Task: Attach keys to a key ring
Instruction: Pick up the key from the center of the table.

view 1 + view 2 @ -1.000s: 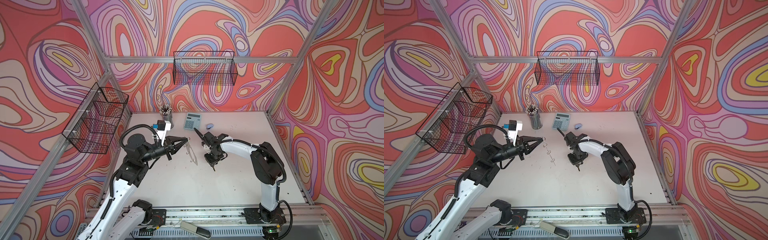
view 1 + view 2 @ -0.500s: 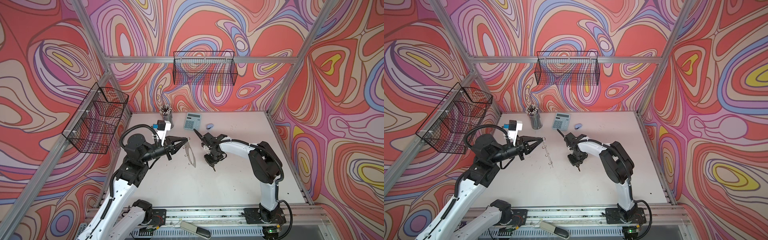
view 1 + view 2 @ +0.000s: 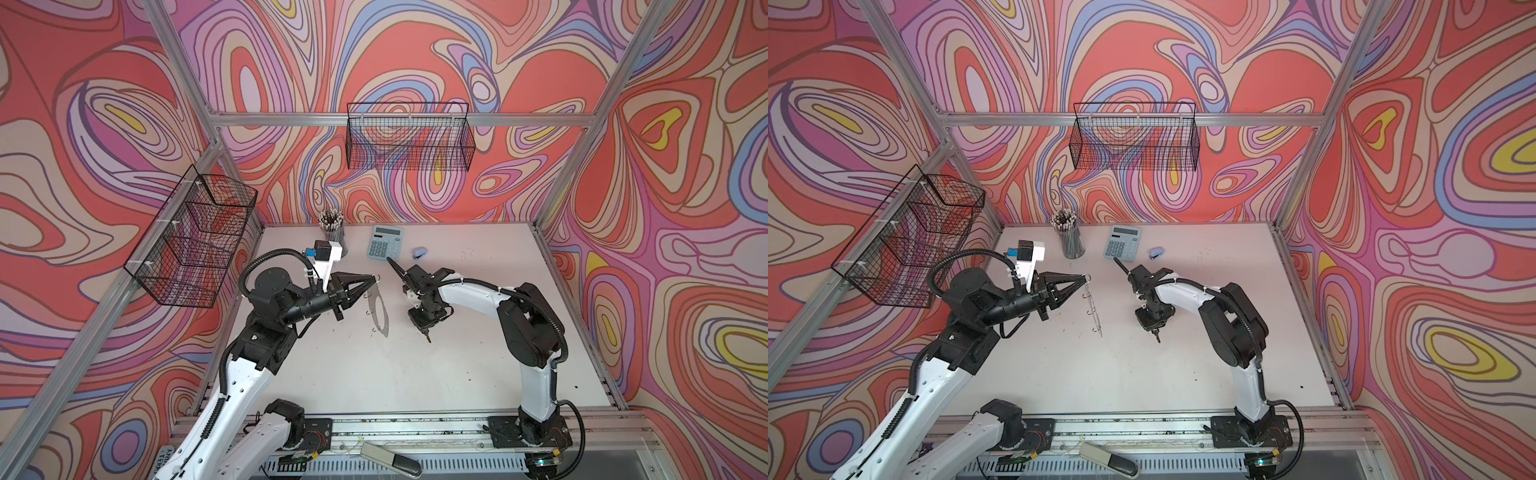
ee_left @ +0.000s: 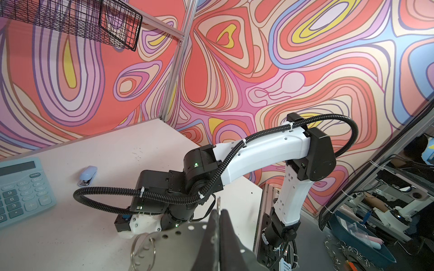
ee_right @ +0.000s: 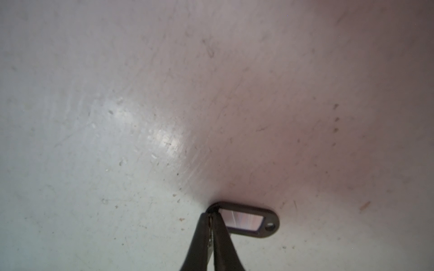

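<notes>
The left gripper (image 3: 373,279) had its fingers (image 4: 225,234) pressed together on the top edge of the ring (image 3: 379,308), which hung edge-down above the table (image 3: 415,374). Four wire loops showed on the ring's rim in a top view.

The right gripper (image 5: 210,218) pointed down, its fingers (image 5: 199,237) clamped on one end of the black tag (image 5: 252,221), with a sliver of metal between them. The tag sat low at the table; contact could not be told. Ring and tag were apart, the tag to the ring's right in both top views.

At the back edge stood one pen cup (image 3: 332,227), one calculator (image 3: 385,242) and one stapler (image 3: 419,252). Two wire baskets (image 3: 409,136) hung on the walls.
</notes>
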Motion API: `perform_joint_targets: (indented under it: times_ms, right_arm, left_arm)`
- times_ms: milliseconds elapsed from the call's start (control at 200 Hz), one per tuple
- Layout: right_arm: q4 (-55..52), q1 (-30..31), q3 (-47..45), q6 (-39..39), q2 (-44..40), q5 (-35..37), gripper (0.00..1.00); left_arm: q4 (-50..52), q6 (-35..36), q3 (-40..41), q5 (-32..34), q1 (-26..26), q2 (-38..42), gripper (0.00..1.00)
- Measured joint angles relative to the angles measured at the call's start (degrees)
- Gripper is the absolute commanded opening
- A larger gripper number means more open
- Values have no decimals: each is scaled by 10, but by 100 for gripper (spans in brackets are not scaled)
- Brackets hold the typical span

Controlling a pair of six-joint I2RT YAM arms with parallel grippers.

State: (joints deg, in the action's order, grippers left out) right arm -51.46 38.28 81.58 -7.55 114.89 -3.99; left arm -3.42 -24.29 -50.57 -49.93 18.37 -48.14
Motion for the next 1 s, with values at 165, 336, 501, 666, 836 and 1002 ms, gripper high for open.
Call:
perform_joint_targets:
  times_ms: [165, 336, 501, 666, 836, 1002]
  right_arm:
    - [0, 0, 0, -1, 0, 1, 0]
    - [0, 0, 0, -2, -3, 1, 0]
    - [16, 0, -7, -2, -30, 6, 0]
    - [78, 0, -47, 0, -128, 30, 0]
    - [204, 0, -127, 9, -266, 55, 0]
    - [380, 0, -239, 14, -367, 70, 0]
  left_arm:
    - [0, 0, 0, 0, 0, 0, 0]
    - [0, 0, 0, 0, 0, 0, 0]
    - [0, 0, 0, 0, 0, 0, 0]
    - [0, 0, 0, 0, 0, 0, 0]
    - [0, 0, 0, 0, 0, 0, 0]
    - [1, 1, 0, 1, 0, 0, 0]
